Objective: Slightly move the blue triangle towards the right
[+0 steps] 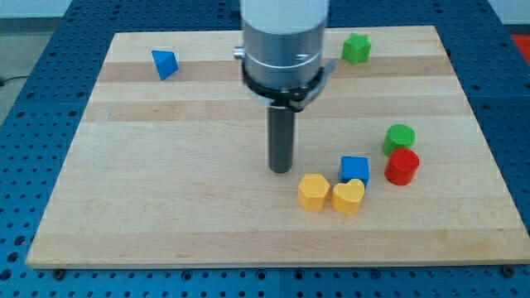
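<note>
- The arm [283, 37] comes down from the view's top, a little right of the middle, as a wide pale grey cylinder.
- A dark ring with a small bracket closes the cylinder's lower end.
- Below the ring hangs the straight dark rod [281, 136], upright, much thinner than the cylinder above it.
- My tip [281, 170] sits at the rod's lower end, near the middle of the view.

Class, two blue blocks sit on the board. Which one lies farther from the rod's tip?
The blue triangle, alone near the view's top left, is farther from my tip. The blue cube sits just right of my tip, touching the yellow blocks.
</note>
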`<state>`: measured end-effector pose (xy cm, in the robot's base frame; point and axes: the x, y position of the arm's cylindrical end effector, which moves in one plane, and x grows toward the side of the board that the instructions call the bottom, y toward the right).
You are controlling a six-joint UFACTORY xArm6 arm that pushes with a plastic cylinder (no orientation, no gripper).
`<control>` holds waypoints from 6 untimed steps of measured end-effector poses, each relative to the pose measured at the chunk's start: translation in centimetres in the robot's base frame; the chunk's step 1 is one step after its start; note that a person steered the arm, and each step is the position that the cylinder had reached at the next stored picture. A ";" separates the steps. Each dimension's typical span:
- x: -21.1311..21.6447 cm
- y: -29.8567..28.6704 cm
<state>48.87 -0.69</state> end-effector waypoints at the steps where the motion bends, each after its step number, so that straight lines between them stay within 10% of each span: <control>1: -2.3 -7.9; 3: -8.0 -25.1; 6: -21.6 -21.9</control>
